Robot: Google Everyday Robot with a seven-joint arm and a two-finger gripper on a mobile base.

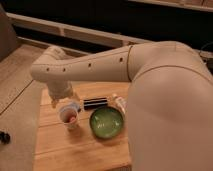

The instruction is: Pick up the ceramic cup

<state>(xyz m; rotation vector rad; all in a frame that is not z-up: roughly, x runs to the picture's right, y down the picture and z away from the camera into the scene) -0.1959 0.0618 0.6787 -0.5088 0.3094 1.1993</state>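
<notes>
One gripper (66,103) above ceramic cup (69,116)

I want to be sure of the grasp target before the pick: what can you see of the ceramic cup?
The ceramic cup is a small, pale whitish mug with a pinkish-red inside and looks glazed. It stands upright, mouth up, on the wooden table, left of the green bowl and apart from it. Its handle cannot be made out. The gripper hangs over its rim; contact cannot be told.
</notes>
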